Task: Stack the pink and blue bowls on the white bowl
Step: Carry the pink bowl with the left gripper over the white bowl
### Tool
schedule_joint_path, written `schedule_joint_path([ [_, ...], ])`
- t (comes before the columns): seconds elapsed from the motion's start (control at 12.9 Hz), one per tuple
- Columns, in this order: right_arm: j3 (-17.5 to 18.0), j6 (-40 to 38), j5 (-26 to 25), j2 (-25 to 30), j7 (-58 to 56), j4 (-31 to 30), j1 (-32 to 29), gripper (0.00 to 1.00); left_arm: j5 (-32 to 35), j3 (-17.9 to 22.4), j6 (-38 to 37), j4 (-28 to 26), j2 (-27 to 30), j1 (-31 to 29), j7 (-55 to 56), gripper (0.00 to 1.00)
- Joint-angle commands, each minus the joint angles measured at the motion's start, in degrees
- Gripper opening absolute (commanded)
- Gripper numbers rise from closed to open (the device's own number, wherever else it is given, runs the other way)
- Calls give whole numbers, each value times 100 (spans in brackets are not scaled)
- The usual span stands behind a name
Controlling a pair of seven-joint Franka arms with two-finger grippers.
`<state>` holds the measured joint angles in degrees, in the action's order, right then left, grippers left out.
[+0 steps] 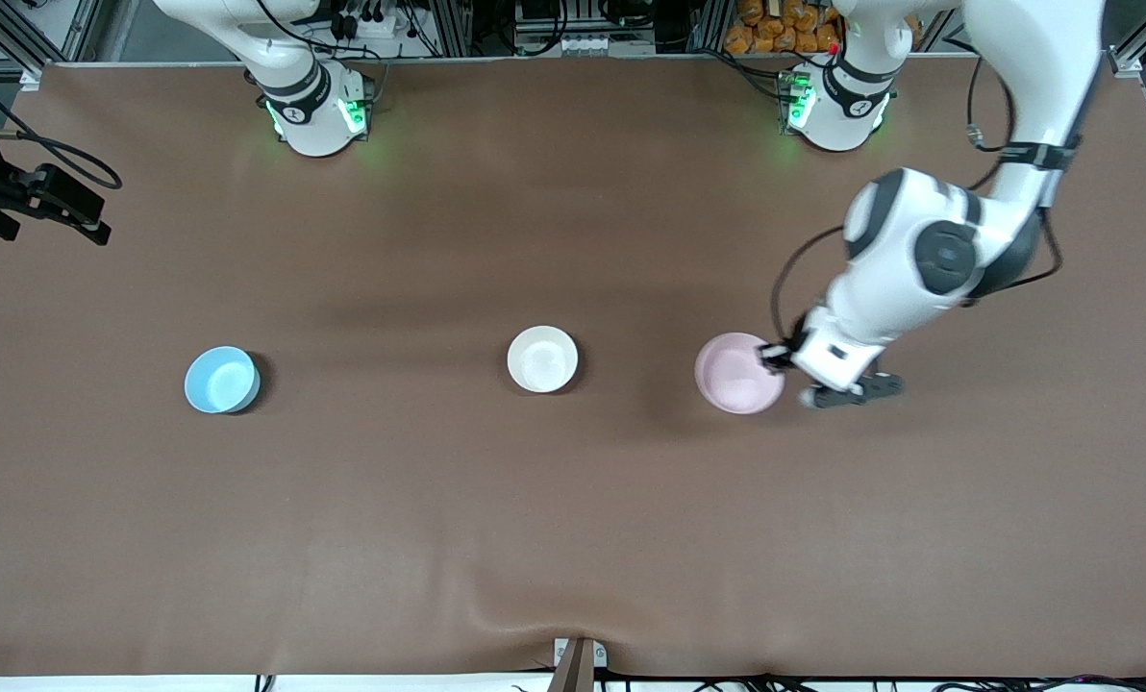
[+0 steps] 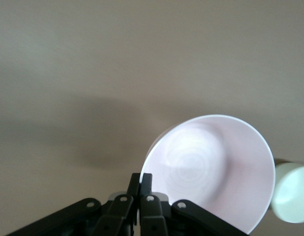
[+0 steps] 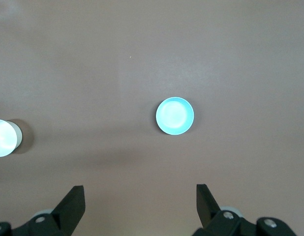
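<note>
The left gripper (image 1: 775,370) is clamped on the rim of the pink bowl (image 1: 736,373), at the bowl's edge toward the left arm's end of the table; in the left wrist view its fingers (image 2: 141,189) are pressed together on the rim; the white bowl (image 1: 542,358) stands in the middle of the table (image 1: 573,538), beside the pink one, apart from it; the blue bowl (image 1: 220,380) stands toward the right arm's end; the right gripper (image 3: 140,201) waits high over the table, its fingers wide apart, holding nothing.

Pink bowl (image 1: 734,373), blue bowl (image 1: 220,380), white bowl (image 1: 542,358)
</note>
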<state>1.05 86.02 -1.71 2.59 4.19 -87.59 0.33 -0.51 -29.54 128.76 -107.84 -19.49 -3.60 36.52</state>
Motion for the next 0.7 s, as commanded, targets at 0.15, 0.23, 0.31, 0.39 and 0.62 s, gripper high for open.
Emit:
schedule_joint_path([
  [0.15, 44, -59, 83, -40, -68, 93, -86, 100, -54, 71, -114, 1026, -941, 1192, 1189, 0],
  [0.23, 35, -59, 83, -40, -68, 93, -86, 100, -54, 71, -97, 1228, -1142, 1343, 1321, 0],
  [0.31, 44, -59, 83, -40, -68, 93, -86, 100, -45, 80, -70, 1421, -1336, 1492, 1445, 0],
  [0.39, 44, -59, 83, -40, -68, 93, -86, 100, -19, 115, -35, 1571, -1512, 1668, 1524, 0],
  [0.62, 44, -59, 83, -40, -59, 93, -86, 100, 139, 509, 166, 1863, -1830, 2353, 1726, 0],
])
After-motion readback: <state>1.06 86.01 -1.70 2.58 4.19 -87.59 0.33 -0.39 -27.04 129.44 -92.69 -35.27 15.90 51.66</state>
